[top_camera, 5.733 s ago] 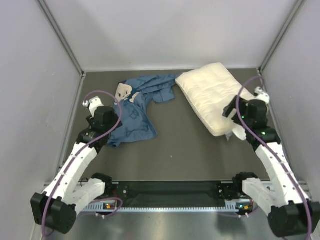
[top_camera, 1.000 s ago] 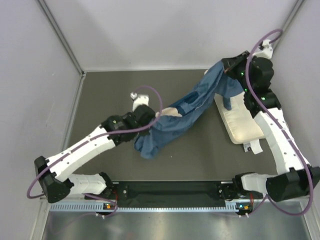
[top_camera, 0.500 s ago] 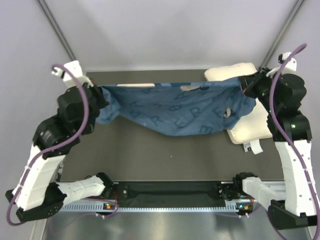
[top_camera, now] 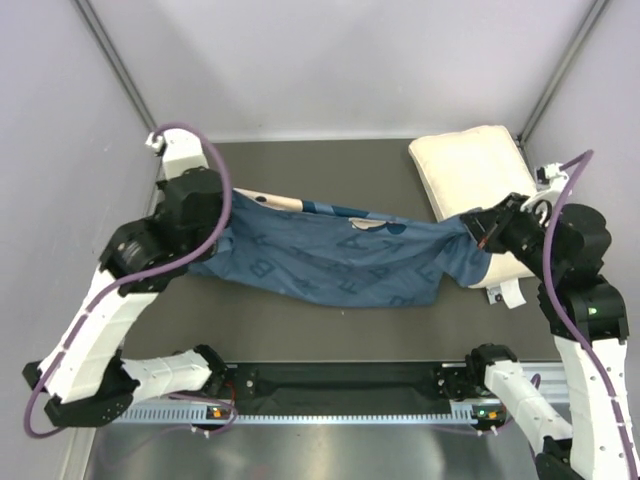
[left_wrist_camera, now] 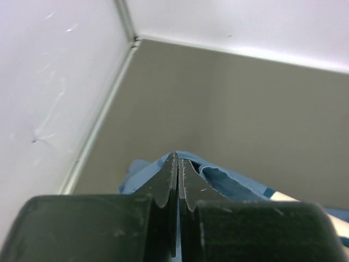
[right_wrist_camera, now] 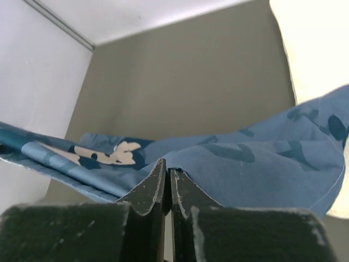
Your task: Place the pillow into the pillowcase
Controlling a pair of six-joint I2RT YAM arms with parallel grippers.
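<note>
The blue pillowcase [top_camera: 340,258] is stretched across the middle of the table between my two arms, sagging in the middle and showing dark letters. My left gripper [top_camera: 222,212] is shut on its left end, with blue cloth [left_wrist_camera: 229,183] pinched at the fingertips [left_wrist_camera: 178,158]. At the opposite end my right gripper [top_camera: 477,225] is shut on the cloth [right_wrist_camera: 256,164]; a cartoon face [right_wrist_camera: 109,155] shows on it. The cream-white pillow [top_camera: 478,180] lies at the back right, its near end under the pillowcase and my right gripper. A small white tag [top_camera: 508,294] sticks out at its near end.
Grey walls with metal corner posts [top_camera: 118,70] close in the dark table [top_camera: 330,170] on the left, back and right. A black rail [top_camera: 340,382] runs along the near edge between the arm bases.
Both grippers have risen, with the pillowcase now stretched between them. The cloth now hangs above the table and covers part of the pillow's near end.
</note>
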